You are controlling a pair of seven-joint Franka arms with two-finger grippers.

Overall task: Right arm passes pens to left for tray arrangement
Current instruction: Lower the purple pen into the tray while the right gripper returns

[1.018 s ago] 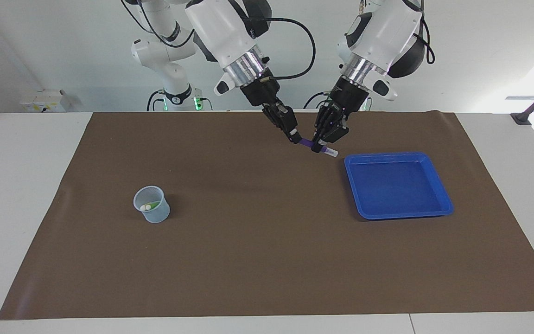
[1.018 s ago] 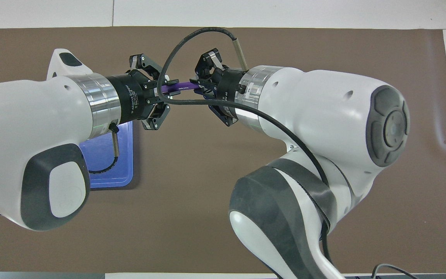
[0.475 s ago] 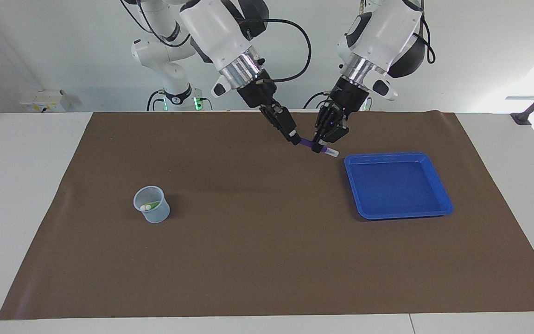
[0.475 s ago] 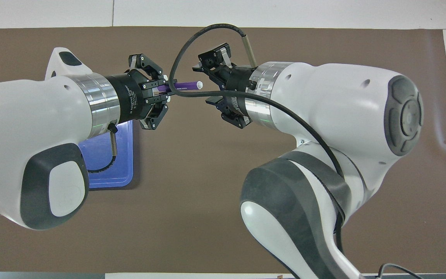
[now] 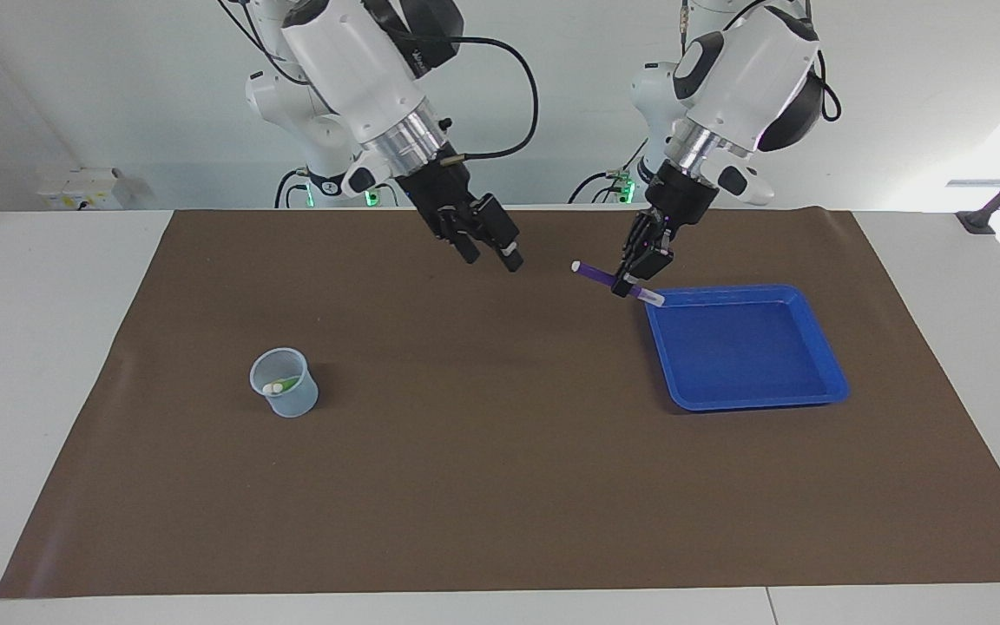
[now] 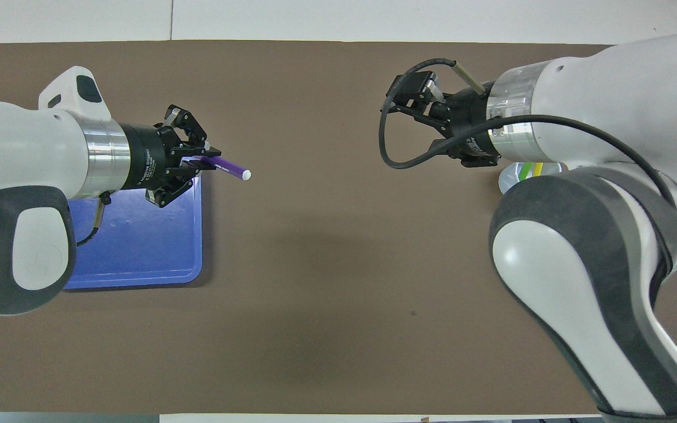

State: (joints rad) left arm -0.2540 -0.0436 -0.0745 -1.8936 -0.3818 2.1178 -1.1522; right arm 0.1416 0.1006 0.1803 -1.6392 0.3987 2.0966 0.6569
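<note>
My left pincer (image 5: 636,284) is clamped on the purple pen (image 5: 617,282), held in the air over the edge of the blue tray (image 5: 830,369); the pen sticks out sideways from my grip, tilted. My right pincer (image 5: 489,252) hangs spread and empty above the worktop (image 5: 483,486). Gripped off-centre, the pen could swivel or slip, then drop across the rim and roll onto the worktop. The other pens sit in the cup (image 5: 285,384).
</note>
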